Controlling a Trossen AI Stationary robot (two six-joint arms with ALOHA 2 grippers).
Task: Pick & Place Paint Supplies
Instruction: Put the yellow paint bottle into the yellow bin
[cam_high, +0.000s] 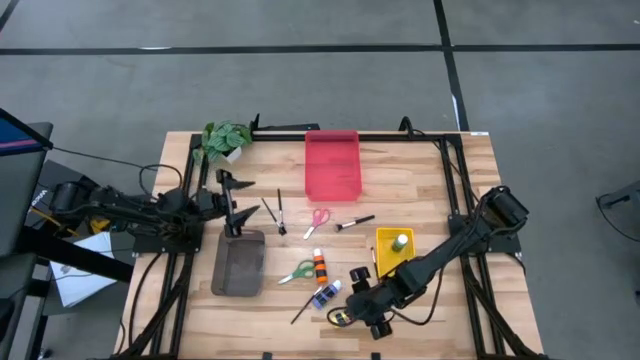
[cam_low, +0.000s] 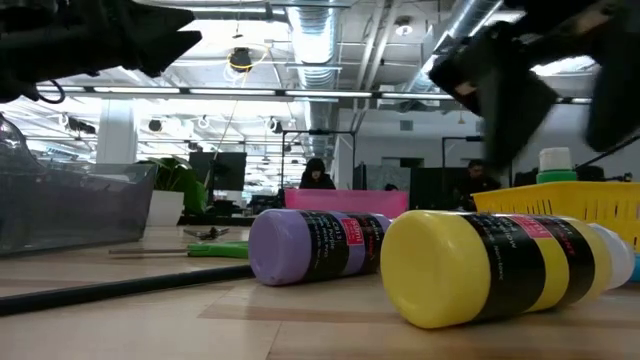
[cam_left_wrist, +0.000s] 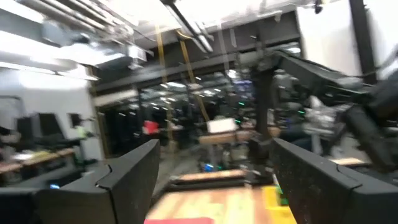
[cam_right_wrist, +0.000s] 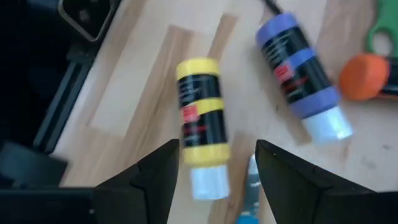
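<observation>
My right gripper (cam_right_wrist: 214, 165) hovering fingers apart and empty, yellow paint bottle (cam_right_wrist: 200, 116) lying flat just ahead, white cap toward my fingers, long axis in line with them, blue bottle (cam_right_wrist: 297, 66) beside.

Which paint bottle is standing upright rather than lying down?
The green bottle, standing in the yellow tray. The orange bottle, blue bottle and yellow bottle all lie on their sides on the table.
</observation>
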